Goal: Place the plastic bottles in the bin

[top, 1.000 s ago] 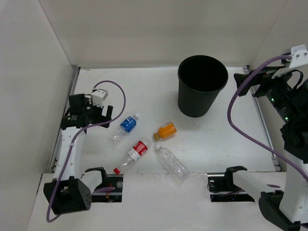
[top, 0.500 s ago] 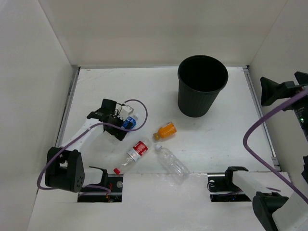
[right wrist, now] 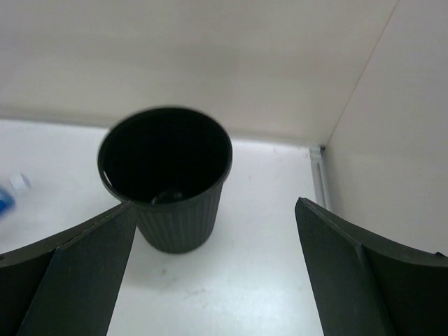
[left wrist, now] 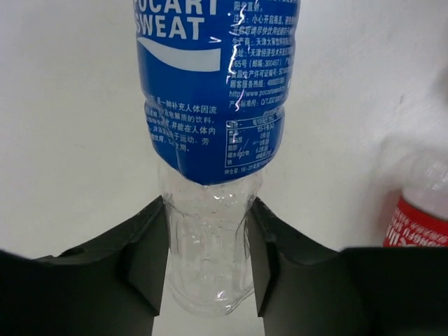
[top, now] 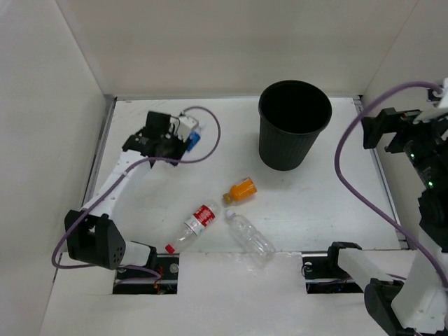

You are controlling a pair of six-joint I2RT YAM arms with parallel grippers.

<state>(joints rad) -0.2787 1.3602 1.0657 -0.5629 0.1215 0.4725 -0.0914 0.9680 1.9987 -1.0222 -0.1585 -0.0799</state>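
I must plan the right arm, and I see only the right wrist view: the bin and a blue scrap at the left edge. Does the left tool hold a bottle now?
Observer: Yes. The left tool is shut on the blue-label bottle, on its clear part beside the label.
Operator: Is it above the bin?
Observer: No. In the top view it is well left of the bin, near the far left of the table.
Operator: How many bottles lie on the table?
Observer: Three: the red-label bottle, the plain clear bottle and the orange bottle, all nearer the arms than the bin.
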